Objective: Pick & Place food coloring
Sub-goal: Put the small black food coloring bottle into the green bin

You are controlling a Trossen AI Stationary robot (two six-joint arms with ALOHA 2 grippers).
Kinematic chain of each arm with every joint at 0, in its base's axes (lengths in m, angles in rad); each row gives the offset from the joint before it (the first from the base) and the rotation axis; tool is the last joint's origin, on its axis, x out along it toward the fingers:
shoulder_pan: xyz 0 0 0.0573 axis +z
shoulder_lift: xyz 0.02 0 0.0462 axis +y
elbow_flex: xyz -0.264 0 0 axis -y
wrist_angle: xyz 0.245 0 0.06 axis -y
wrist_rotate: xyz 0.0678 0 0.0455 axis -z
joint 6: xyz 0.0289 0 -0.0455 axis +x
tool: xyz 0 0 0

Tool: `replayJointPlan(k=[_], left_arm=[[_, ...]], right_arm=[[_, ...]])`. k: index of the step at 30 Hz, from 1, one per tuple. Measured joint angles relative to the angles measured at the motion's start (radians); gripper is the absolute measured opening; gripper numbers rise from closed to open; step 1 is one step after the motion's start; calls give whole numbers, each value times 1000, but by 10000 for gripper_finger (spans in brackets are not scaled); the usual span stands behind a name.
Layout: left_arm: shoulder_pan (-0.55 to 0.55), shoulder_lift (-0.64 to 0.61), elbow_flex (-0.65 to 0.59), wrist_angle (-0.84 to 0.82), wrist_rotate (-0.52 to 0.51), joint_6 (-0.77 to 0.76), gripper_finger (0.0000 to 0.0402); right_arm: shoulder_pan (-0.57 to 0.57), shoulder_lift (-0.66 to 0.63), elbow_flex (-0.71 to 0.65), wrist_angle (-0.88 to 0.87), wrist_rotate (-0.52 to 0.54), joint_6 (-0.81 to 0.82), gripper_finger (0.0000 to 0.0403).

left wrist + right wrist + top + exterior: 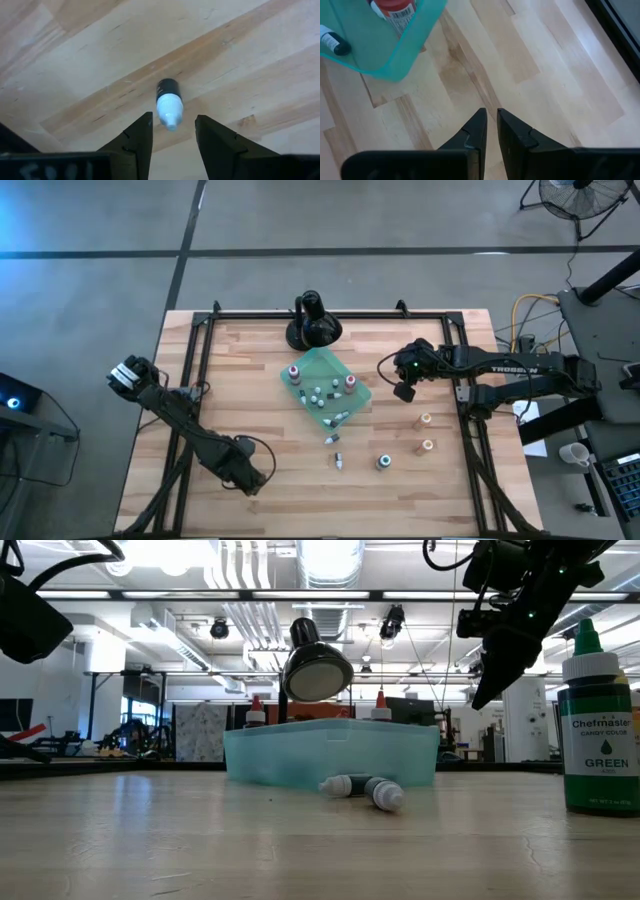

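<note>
The food coloring bottles are small droppers. Several stand or lie in the teal tray (322, 370), among them a red one (395, 11). Others are on the wood: two lying near the tray (365, 788), a green one (598, 720) standing, and two orange ones (426, 432) standing. My left gripper (172, 120) is open near the table's near-left part (252, 478), its fingers on either side of a dark white-capped bottle (168, 100) that lies on its side, without touching it. My right gripper (490, 112) is shut and empty, raised just right of the tray (404, 388).
A black round-based stand (313, 325) rises at the far edge behind the tray. A black metal frame (200, 370) runs along the table's left, right and far sides. Bare wood lies left of the tray and along the near edge.
</note>
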Motion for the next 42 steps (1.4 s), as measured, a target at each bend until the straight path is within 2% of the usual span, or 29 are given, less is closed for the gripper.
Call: replayJointPlan(k=[11,23,30,38,42], left_arm=[[1,0,-9,11,-20,16,118],[2,-1,-16,29,-10,17,40],[12,-1,-8,36,-26,11,27],[117,-1,51,17,-38,118,25],[223,-1,140,-116,-75,260,25]], right_arm=[[0,0,0,4,0,8,38],[0,0,0,5,0,11,38],[0,0,0,6,0,10,38],[0,0,0,7,2,2,38],[0,0,0,7,2,2,38]])
